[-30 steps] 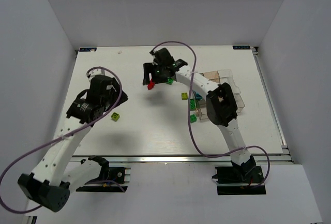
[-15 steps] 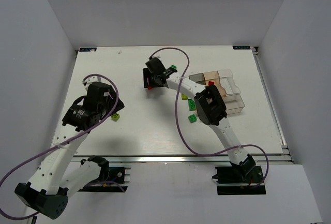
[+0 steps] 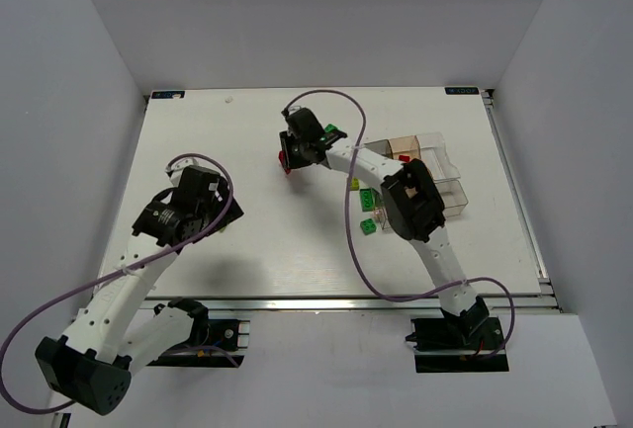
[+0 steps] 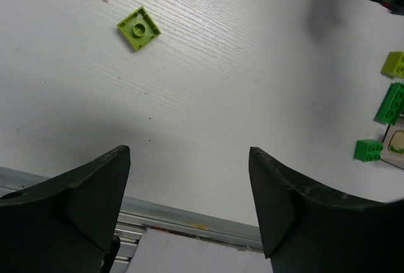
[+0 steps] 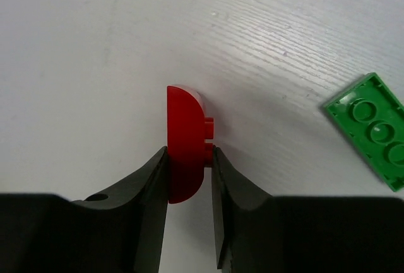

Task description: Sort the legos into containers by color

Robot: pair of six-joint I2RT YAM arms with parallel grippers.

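Observation:
In the right wrist view a red lego [image 5: 183, 121] with a rounded end stands on edge between my right gripper's fingers. The right gripper [image 5: 189, 150] is shut on it, low over the white table. From above, that gripper [image 3: 289, 159] is at the table's far middle. A green lego plate [image 5: 372, 128] lies just to its right. My left gripper [image 4: 189, 151] hangs open and empty above the table's left side [image 3: 203, 213], and a yellow-green lego [image 4: 139, 28] lies flat beyond its fingers. The clear divided container [image 3: 450, 191] stands at the right.
Green and yellow-green legos [image 3: 368, 197] lie on the table left of the container, also at the right edge of the left wrist view as green bricks [image 4: 368, 150]. A metal rail [image 3: 346, 301] runs along the table's near edge. White walls enclose the table.
My right gripper has closed on the red lego and shifted slightly. The left gripper has opened wider and moved a little toward the near edge, over the yellow-green lego.

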